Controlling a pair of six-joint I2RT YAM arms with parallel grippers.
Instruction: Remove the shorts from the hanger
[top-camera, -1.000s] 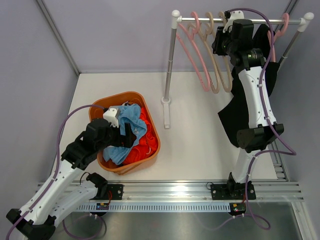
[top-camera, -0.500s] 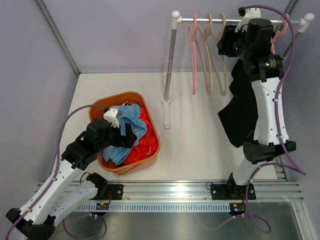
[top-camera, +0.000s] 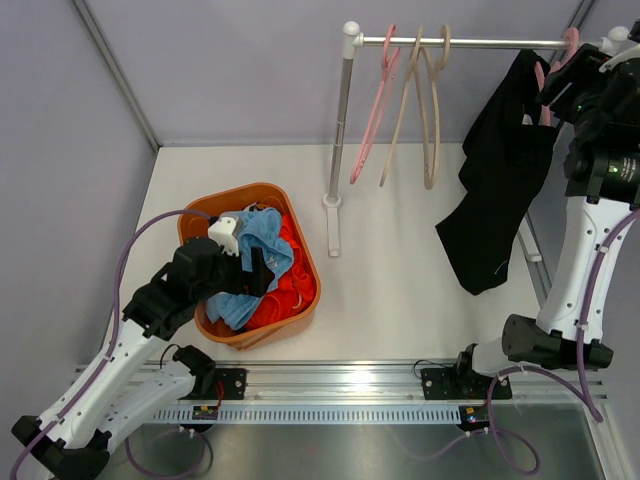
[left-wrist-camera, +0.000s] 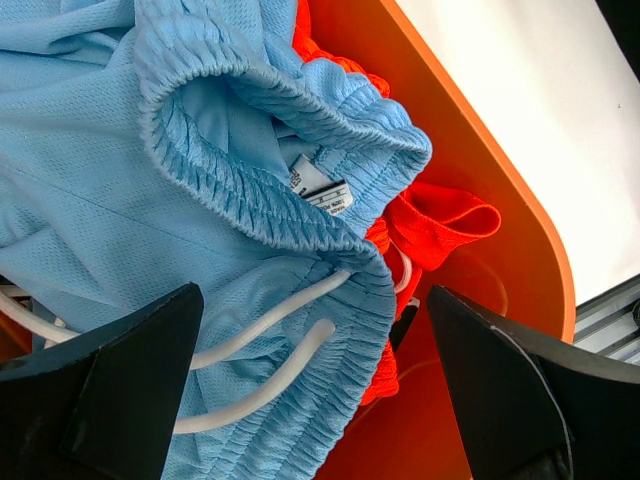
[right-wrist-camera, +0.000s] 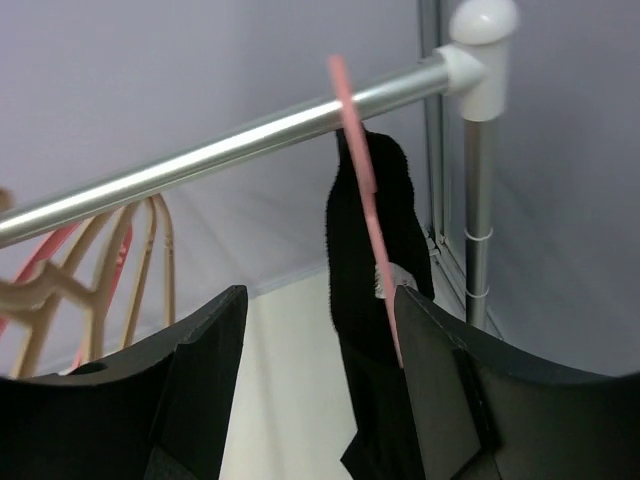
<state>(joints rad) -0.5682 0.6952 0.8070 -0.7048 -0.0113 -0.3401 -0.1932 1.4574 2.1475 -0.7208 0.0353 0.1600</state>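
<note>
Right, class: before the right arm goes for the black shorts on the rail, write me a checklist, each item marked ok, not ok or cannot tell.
1. Right hand open: ok.
2. Black shorts and their pink hanger straight ahead of it: ok.
3. Shorts off that hanger: not ok, draped over it.
4. Three empty hangers apart from the shorts: ok.
5. Left hand open above the basket, away from the rail: ok.
6. How firmly the pink hanger hooks the rail: cannot tell.
</note>
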